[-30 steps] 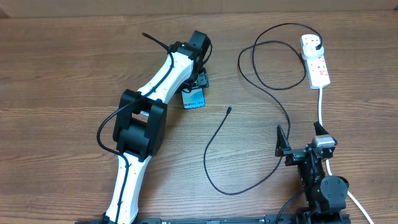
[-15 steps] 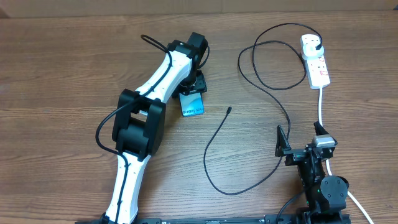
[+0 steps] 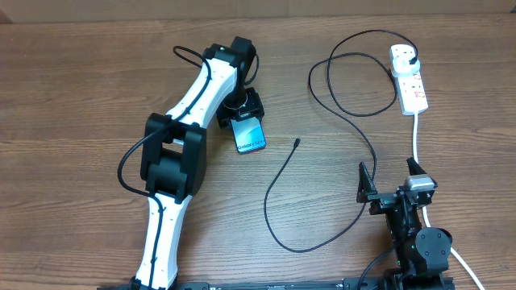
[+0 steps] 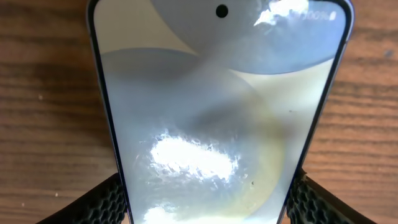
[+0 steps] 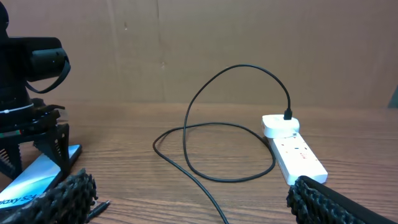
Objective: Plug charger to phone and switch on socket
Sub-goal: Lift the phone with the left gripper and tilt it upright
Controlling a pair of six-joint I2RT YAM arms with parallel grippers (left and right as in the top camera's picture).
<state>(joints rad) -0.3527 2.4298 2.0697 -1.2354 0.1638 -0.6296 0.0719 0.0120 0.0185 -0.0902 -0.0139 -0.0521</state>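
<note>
The left gripper (image 3: 244, 113) is pinching the phone (image 3: 251, 135) by its long sides, midway toward the table's far edge, probably aiming its port at the nearby tip of the charger (image 3: 297, 143), while the right gripper (image 3: 389, 181) is hanging spread by the near edge, well apart from the socket (image 3: 409, 78) in the far right corner.

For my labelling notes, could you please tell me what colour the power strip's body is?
White with red markings; the socket shows best in the overhead view.

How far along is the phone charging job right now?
Done: charger plug sits in the socket. In hand: left gripper clamps the phone. Left: connector tip lies loose on the table, unplugged; the socket's switch comes after. The right gripper is open.
</note>
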